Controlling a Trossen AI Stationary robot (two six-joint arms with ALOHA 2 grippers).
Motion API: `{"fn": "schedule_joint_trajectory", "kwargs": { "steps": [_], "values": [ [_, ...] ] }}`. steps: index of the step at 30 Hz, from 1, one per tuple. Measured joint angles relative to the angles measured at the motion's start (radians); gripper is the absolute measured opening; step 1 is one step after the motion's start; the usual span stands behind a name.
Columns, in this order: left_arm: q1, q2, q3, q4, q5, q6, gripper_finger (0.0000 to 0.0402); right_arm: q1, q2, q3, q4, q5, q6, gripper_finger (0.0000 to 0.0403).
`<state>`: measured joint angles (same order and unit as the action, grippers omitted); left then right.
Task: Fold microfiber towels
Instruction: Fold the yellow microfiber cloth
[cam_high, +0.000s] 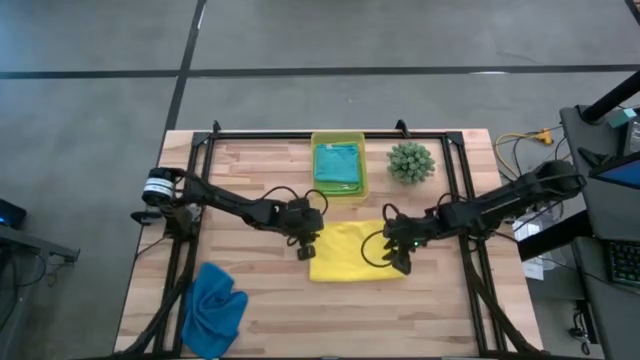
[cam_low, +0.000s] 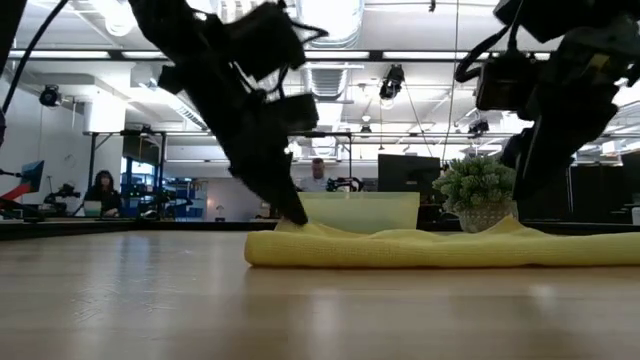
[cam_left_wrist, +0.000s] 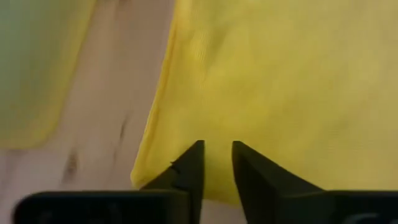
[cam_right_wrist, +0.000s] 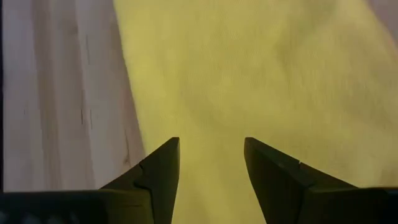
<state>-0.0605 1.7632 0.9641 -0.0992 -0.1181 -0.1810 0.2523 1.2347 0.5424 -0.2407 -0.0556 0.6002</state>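
The yellow towel (cam_high: 355, 250) lies folded flat at the middle of the table, and it also shows in the low view (cam_low: 430, 247). My left gripper (cam_high: 307, 246) is down at the towel's left edge, its fingers nearly together on the cloth (cam_left_wrist: 217, 146). My right gripper (cam_high: 400, 262) is open over the towel's right edge, with cloth showing between its fingers (cam_right_wrist: 211, 142). The blue towel (cam_high: 215, 305) lies crumpled at the near left. The teal towel (cam_high: 338, 165) lies in the bin (cam_high: 358, 140). The lime green towel lies under the teal one. My left gripper is closing on the yellow towel at its left edge (cam_left_wrist: 186, 127), close to a corner (cam_left_wrist: 140, 177), with its two fingers. The fingers come from above, slanting from the table's left. The towel lies on the table, its left end (cam_low: 290, 228) raised a little at the fingertips. I cannot tell the number of layers.
A translucent yellow-green bin stands at the far middle, with a small spiky green plant (cam_high: 411, 162) to its right. A black frame (cam_high: 330, 134) runs along the table's far and side edges. Bare wood lies along the near edge (cam_high: 380, 320).
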Motion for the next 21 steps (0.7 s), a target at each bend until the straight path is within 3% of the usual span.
{"fn": "schedule_joint_trajectory", "kwargs": {
  "steps": [6, 12, 21],
  "values": [
    [0.01, 0.006, -0.005, -0.04, -0.006, -0.02, 0.0004, 0.044, -0.008, -0.001, 0.013, 0.0, 0.095, 0.0161],
    [0.008, 0.003, -0.007, -0.07, 0.015, -0.047, 0.0012, 0.093, 0.01, -0.001, 0.012, 0.0, 0.106, 0.0149],
    [-0.016, 0.005, -0.03, -0.095, 0.169, -0.293, 0.0013, 0.11, 0.046, -0.001, 0.013, 0.004, 0.224, 0.0148]
  ]
}}
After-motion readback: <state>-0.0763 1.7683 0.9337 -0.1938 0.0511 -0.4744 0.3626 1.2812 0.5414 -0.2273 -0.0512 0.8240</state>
